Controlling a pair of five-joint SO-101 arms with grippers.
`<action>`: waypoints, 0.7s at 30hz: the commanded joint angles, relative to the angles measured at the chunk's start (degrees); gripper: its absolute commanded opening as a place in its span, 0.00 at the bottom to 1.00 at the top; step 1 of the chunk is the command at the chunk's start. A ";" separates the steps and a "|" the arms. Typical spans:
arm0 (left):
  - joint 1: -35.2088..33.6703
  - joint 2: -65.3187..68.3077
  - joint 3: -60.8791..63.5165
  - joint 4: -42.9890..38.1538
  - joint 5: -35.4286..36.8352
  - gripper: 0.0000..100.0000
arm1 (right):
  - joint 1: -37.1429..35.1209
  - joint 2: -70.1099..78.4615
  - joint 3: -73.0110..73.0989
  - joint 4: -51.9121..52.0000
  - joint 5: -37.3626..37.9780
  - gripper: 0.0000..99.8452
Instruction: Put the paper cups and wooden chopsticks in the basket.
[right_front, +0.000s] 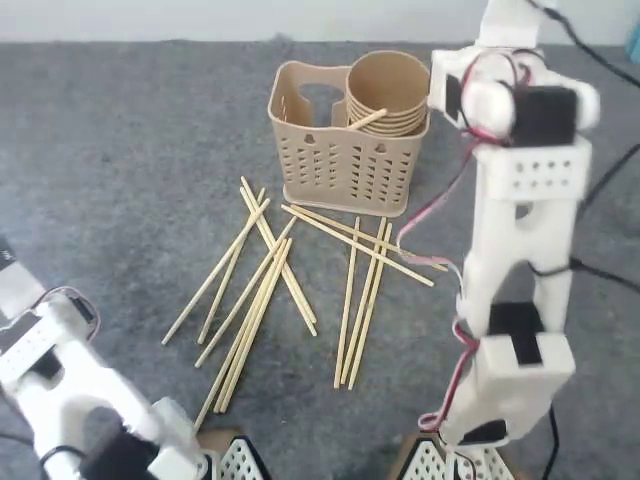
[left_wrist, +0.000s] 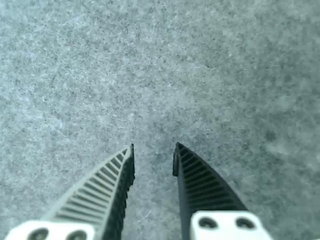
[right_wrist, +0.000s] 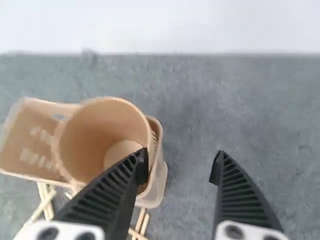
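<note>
A tan perforated basket stands at the back of the grey carpet. A stack of brown paper cups sits in its right compartment, with one chopstick leaning beside them. Several wooden chopsticks lie scattered on the carpet in front of the basket. My right gripper is open and holds nothing; it hangs high beside the basket and the cups, one finger overlapping the cup stack. My left gripper is open over bare carpet, with its arm at the front left.
The right arm rises tall along the right side, with red and white cables hanging near the chopsticks. Bare carpet stretches to the left of the basket and along the far right.
</note>
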 joint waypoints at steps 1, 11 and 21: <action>0.62 -0.26 -0.13 -0.88 -0.44 0.13 | -0.66 -12.53 -2.29 3.21 1.14 0.16; 0.70 -0.26 -0.13 -0.88 -0.44 0.13 | -1.36 -26.77 25.85 9.45 8.62 0.05; 0.70 -0.62 0.48 -0.88 -0.44 0.13 | -4.79 -35.91 59.87 8.92 14.15 0.06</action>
